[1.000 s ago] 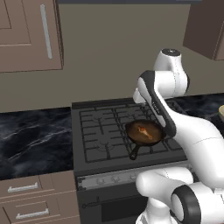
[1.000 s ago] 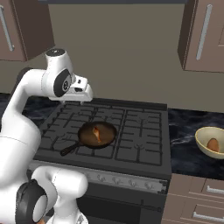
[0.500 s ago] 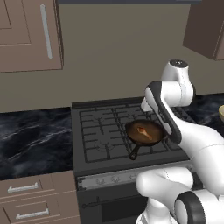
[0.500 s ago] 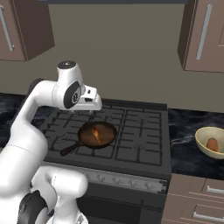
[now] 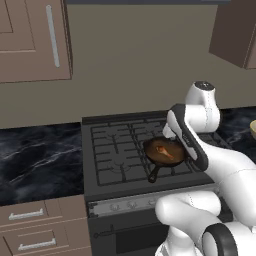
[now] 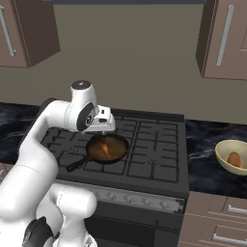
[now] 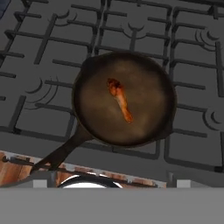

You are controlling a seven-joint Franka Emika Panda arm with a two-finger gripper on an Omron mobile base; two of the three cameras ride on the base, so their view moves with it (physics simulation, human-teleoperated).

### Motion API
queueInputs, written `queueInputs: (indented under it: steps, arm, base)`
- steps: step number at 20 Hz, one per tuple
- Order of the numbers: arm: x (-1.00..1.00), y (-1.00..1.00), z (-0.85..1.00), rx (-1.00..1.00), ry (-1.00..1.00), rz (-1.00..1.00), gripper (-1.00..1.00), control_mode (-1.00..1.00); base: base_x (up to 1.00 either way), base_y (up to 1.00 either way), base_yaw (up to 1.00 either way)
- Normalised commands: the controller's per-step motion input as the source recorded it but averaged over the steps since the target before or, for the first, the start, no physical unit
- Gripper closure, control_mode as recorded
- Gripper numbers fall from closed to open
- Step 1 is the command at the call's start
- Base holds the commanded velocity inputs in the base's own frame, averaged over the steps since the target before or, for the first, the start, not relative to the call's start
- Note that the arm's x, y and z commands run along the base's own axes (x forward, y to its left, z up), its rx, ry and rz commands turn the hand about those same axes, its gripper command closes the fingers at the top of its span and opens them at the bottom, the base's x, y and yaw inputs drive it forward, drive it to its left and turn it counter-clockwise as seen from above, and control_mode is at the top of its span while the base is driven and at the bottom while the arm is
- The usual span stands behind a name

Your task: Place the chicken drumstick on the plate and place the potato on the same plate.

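Observation:
The chicken drumstick [image 7: 119,99] lies in the middle of a dark skillet [image 7: 151,118] on the stove's front burner, bone end pointing toward the stove's front. It also shows as an orange streak [image 6: 104,147] [image 5: 162,150]. My gripper [image 6: 103,132] hangs open just above the skillet's far rim, looking down on the meat and holding nothing. The potato [image 6: 234,159] rests in a pale-yellow bowl [image 6: 223,155] on the dark counter right of the stove. The plate is out of view.
The skillet's handle [image 7: 61,153] points toward the stove's front edge. Black grates [image 6: 154,144] cover the stove. Dark marble counters [image 5: 35,155] flank it. Wall cabinets [image 6: 224,38] hang above on both sides, and drawers [image 5: 30,225] sit below.
My hand has come down and moved over the skillet from behind it. The drumstick, skillet and bowl have stayed where they were.

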Motion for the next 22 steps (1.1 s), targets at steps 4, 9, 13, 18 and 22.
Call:
queueInputs:
  steps: [4,9,13,18,22]
  arm:
    - [0.17,-0.02,-0.45,0.0,0.0,0.11,-1.0,-1.0]
    - [0.22,0.0,-0.45,0.0,0.0,0.1,-1.0,-1.0]
    - [0.24,0.0,-0.35,0.0,0.04,0.04,-1.0,-1.0]
    - [0.27,0.0,-0.31,0.0,0.05,0.0,-1.0,-1.0]
    - [0.32,0.0,-0.21,0.0,0.06,0.0,-1.0,-1.0]
  base:
    - [0.0,0.0,0.0]
    - [0.0,0.0,0.0]
    - [0.0,0.0,0.0]
    - [0.0,0.0,0.0]
    - [0.0,0.0,0.0]
